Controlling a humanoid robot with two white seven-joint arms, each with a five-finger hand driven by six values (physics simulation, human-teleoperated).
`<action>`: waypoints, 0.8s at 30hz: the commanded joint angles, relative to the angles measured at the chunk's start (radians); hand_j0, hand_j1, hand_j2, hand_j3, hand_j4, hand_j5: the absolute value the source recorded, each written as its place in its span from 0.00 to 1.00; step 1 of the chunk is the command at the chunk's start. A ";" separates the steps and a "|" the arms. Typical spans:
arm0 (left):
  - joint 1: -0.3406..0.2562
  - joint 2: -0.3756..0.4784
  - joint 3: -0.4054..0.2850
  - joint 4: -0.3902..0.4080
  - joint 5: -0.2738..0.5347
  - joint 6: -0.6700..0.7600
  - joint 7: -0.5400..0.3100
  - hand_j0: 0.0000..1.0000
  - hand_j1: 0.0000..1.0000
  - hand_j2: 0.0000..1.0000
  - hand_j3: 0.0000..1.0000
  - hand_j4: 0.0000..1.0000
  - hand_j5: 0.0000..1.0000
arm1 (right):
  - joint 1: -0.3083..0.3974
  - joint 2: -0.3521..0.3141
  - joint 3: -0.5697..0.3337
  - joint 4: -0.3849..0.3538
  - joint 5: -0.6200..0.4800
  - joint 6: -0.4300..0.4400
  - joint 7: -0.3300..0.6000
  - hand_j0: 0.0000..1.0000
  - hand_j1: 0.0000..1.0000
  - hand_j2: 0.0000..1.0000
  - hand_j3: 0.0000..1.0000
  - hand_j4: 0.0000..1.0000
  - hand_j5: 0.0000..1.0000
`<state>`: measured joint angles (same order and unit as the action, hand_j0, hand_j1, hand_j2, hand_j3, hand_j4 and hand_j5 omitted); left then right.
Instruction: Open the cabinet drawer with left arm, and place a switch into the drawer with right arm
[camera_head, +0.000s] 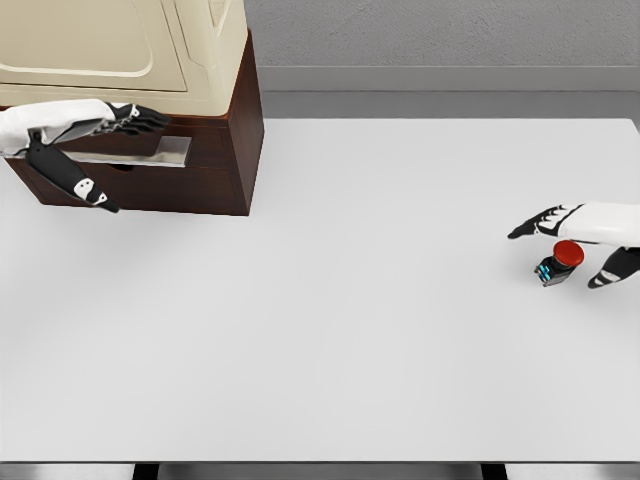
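The cabinet (225, 150) stands at the table's back left, dark brown below and cream above. Its drawer (215, 185) looks closed, with a flat metal handle (150, 152) across its front. My left hand (132, 160) is at that handle, fingers (140, 118) stretched just above it and thumb (85, 188) hanging below; it is open and holds nothing. The switch (558, 264), a small dark block with a red button, lies on the table near the right edge. My right hand (556, 254) hovers over it, open, fingers (530, 226) spread to either side.
The white table (330, 300) spans the whole view, with its front edge at the bottom. A grey wall (440, 40) runs behind it. The cabinet's cream upper part overhangs the drawer area.
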<state>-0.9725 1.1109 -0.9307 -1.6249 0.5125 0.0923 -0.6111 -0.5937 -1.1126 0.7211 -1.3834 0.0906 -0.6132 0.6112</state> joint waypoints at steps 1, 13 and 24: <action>0.000 -0.005 0.001 0.002 0.004 0.000 0.000 1.00 1.00 1.00 1.00 1.00 1.00 | 0.000 0.013 0.000 0.018 0.023 0.002 0.000 1.00 1.00 1.00 1.00 1.00 1.00; 0.021 -0.026 0.001 -0.006 0.008 -0.003 0.000 1.00 1.00 1.00 1.00 1.00 1.00 | -0.002 0.039 0.000 0.060 0.040 0.002 0.000 0.88 0.88 0.88 0.88 0.88 0.88; 0.097 -0.023 0.087 -0.003 0.003 0.000 0.000 1.00 1.00 1.00 1.00 1.00 1.00 | 0.000 0.047 0.000 0.089 0.041 0.002 0.000 0.76 0.76 0.76 0.76 0.76 0.76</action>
<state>-0.8743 1.0855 -0.8473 -1.6266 0.5159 0.0915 -0.6109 -0.5937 -1.0656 0.7225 -1.2974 0.1374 -0.6133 0.6111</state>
